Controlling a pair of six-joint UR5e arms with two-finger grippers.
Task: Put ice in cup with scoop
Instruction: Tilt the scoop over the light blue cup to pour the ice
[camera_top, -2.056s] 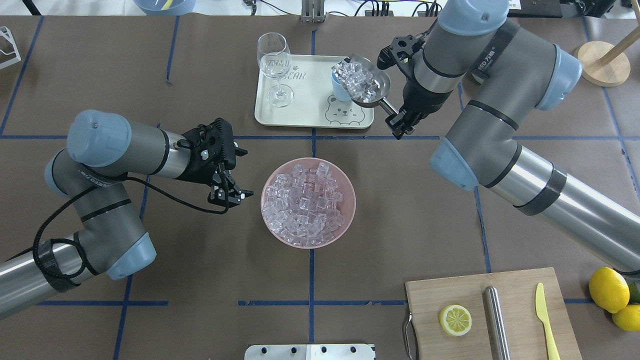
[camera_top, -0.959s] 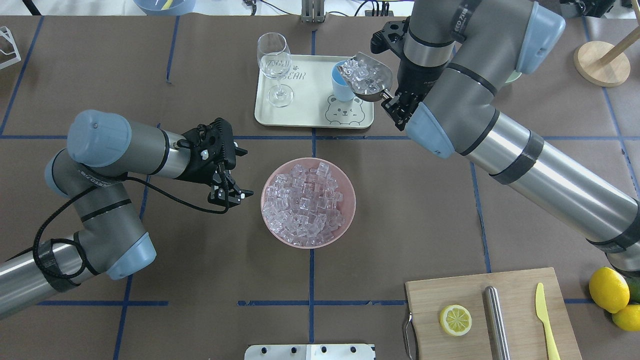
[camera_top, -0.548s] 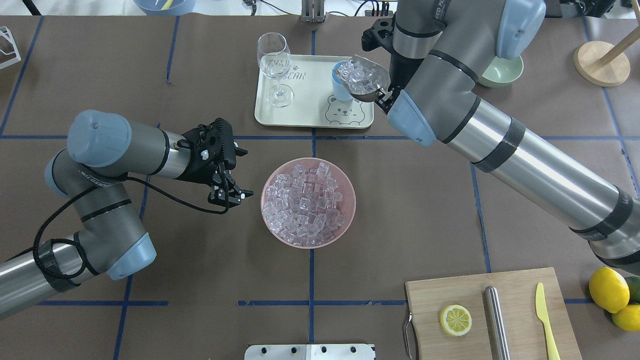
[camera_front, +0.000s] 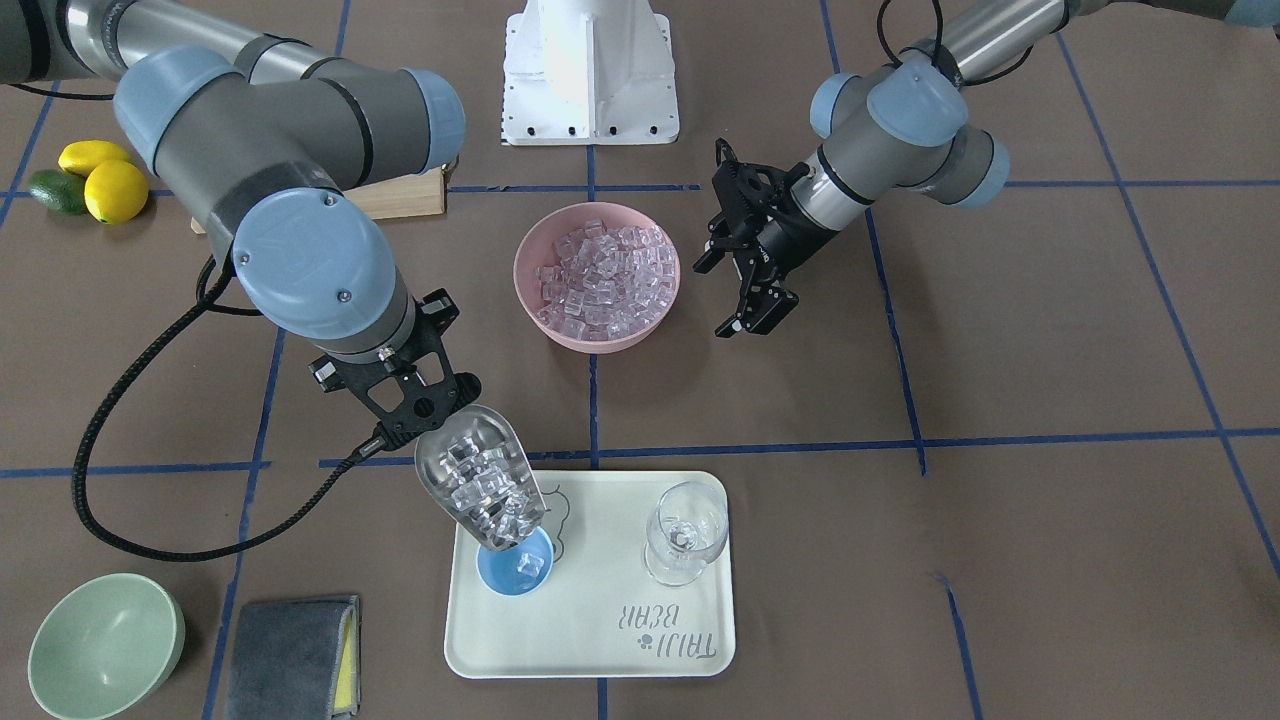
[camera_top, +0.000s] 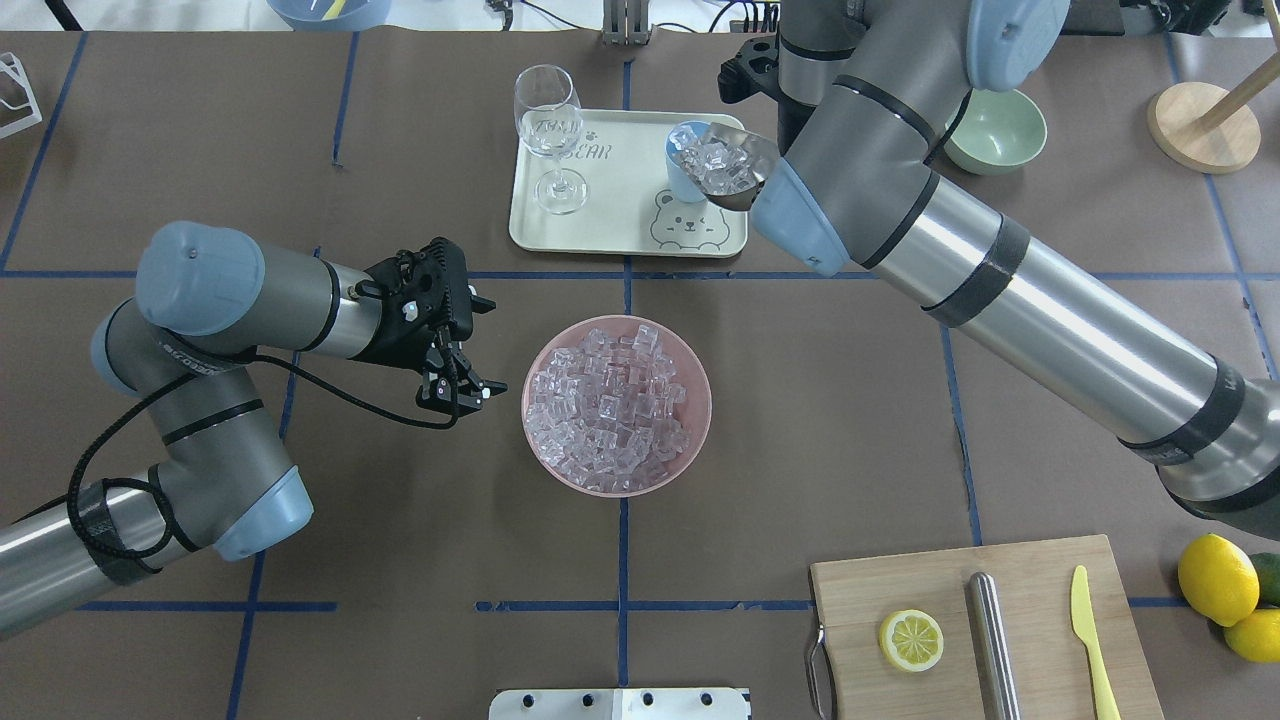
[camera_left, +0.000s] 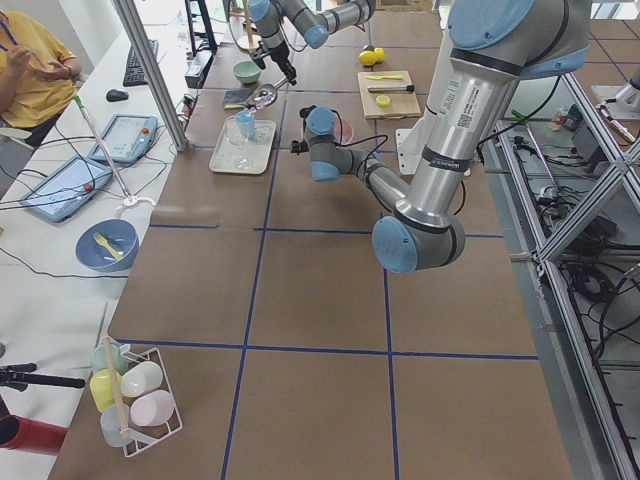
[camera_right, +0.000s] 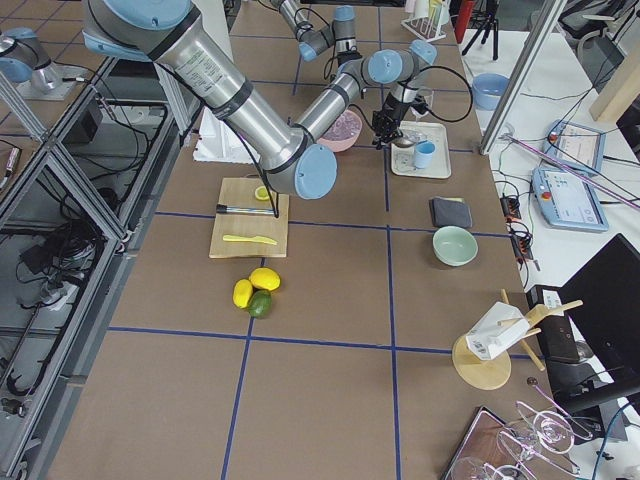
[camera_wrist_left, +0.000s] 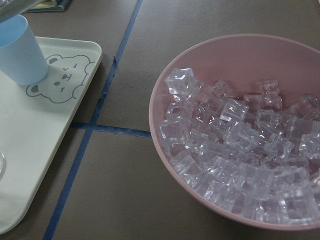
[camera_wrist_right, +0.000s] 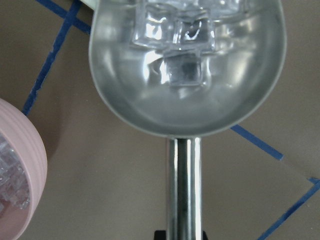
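1. Front-facing: we saw the right gripper (camera_front: 415, 425) clamped on the scoop (camera_front: 470, 465), tipped over the cup (camera_front: 497, 574) by the edge of the tray (camera_front: 600, 640); ice (camera_front: 490, 500) lay in both.
2. Overhead: the left gripper (camera_top: 480, 392), jaws apart, hung beside the pink bowl (camera_top: 702, 410).
3. Right wrist: ice crowded the scoop's mouth.

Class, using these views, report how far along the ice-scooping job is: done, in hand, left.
Done: the scoop, loaded and held by the right gripper, is tilted with its mouth over the cup, and at least one cube of ice lies inside. In hand: the pour; most cubes sit in the scoop. Left: emptying the rest into the cup. The left gripper hangs open beside the pink bowl.
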